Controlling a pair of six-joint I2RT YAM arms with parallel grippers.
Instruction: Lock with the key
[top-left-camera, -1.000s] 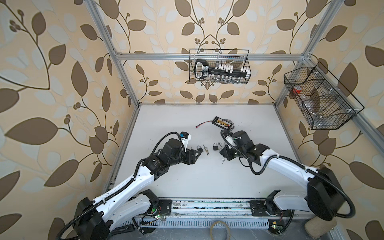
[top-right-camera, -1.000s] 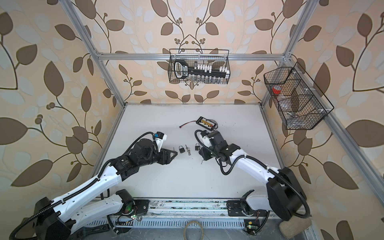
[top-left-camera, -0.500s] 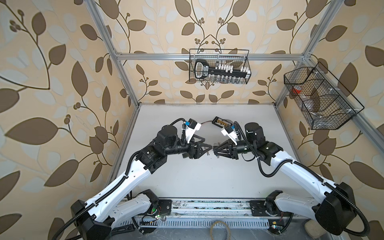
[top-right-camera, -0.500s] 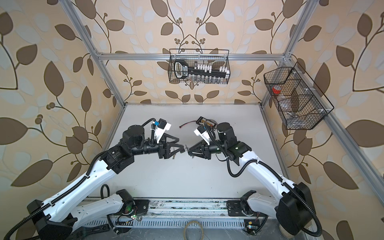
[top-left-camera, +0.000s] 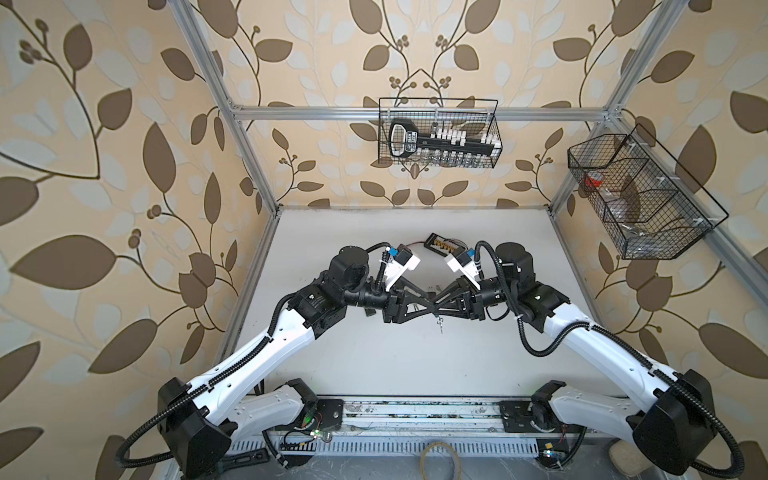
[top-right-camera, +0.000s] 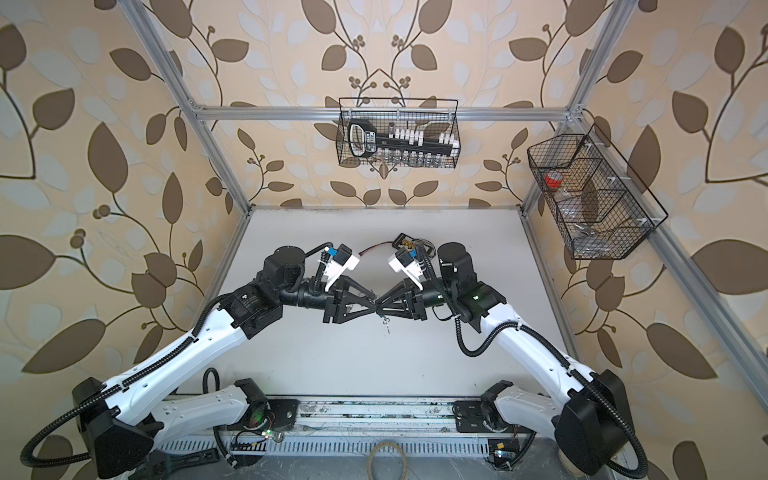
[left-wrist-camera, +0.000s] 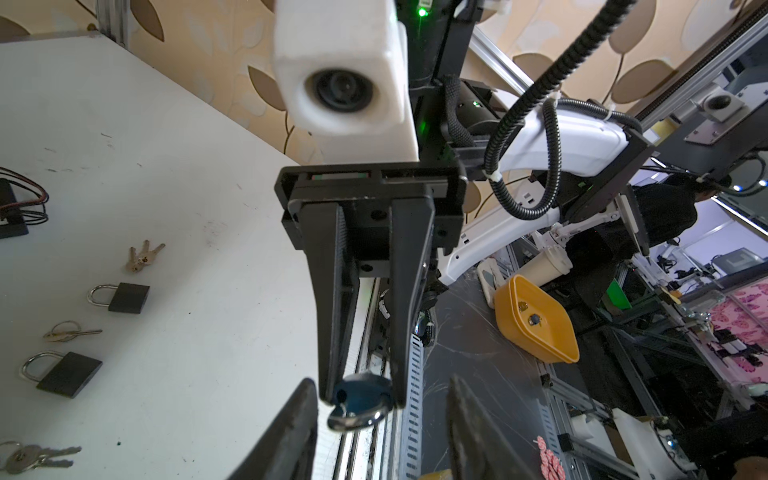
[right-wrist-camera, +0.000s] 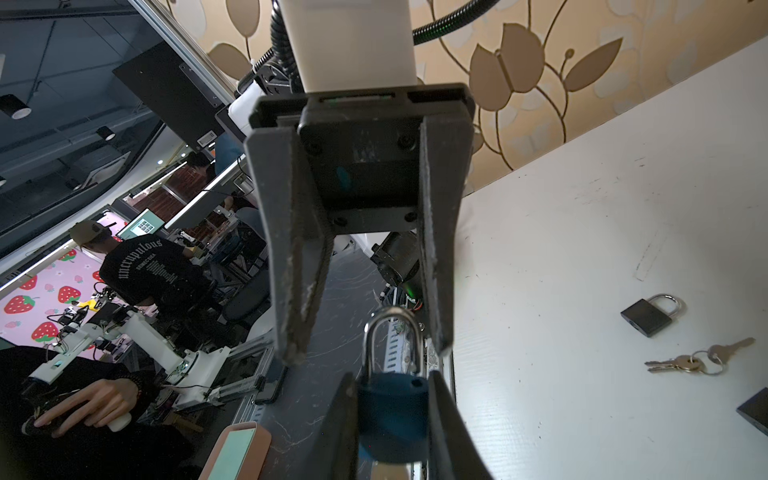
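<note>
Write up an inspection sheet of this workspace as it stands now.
Surface: white table, scuffed.
Job's things: blue padlock held in the right gripper; key sets lying on the table.
Clutter: two black padlocks, a wired black box.
Grippers: right gripper shut on the blue padlock; left gripper open, jaws astride its shackle.
Cables: corrugated conduits along both arms.
Surroundings: wire baskets on the frame, leaf wallpaper.

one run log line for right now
right claw: shut on blue padlock with silver shackle, mid-air | left claw: open, astride the shackle | white table: two black padlocks, loose keys
</note>
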